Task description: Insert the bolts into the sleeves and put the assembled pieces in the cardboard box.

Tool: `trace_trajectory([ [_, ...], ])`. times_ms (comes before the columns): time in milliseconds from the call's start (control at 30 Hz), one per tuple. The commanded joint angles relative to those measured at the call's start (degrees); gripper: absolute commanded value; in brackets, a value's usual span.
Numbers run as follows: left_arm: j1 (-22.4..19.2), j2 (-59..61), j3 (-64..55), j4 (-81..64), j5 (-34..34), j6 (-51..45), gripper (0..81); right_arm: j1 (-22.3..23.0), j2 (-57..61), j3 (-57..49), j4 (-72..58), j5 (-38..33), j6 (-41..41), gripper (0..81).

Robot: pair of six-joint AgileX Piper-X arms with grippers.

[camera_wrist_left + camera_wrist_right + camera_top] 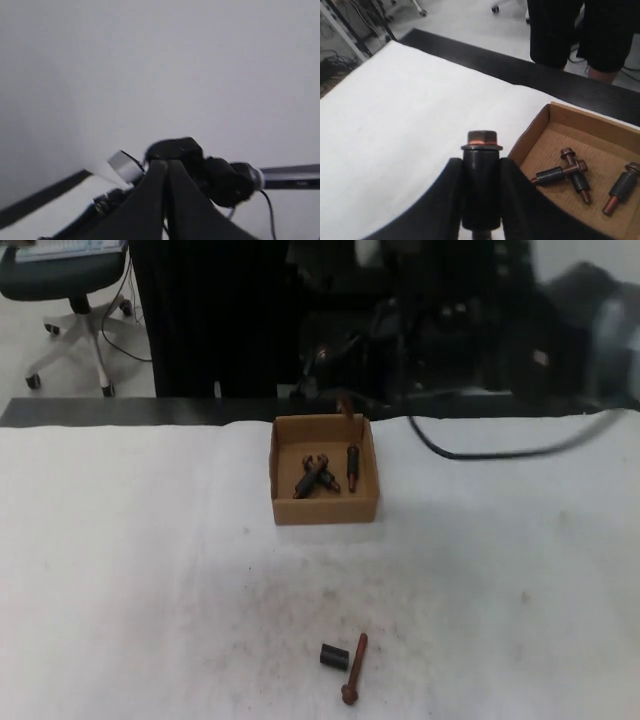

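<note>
Sleeve (481, 186) clamped in right gripper (481, 164).

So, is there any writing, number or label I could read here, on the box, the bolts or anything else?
There is none to read.
The cardboard box has bare walls, no print.
The head of the bolt in the right gripper shows no legible mark.
The pale patch in the left wrist view is too blurred to tell.
</note>
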Motion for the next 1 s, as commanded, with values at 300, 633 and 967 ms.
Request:
trace_trajectory([
  [300,0.17,-3.63,6.64,3.98,2.14,0.39,0.3,-1.66,27.0,-29.16,19.93,4.59,-3.46,6.9],
  [633,0.17,-4.9,12.49,4.48,1.74,0.82,0.3,-5.03,34.16,-36.11,22.25,6.39,-3.17,6.9],
  [967,0.17,-4.9,12.56,4.25,0.09,0.86,0.3,-5.88,35.83,-36.22,23.1,5.79,-3.17,37.5],
])
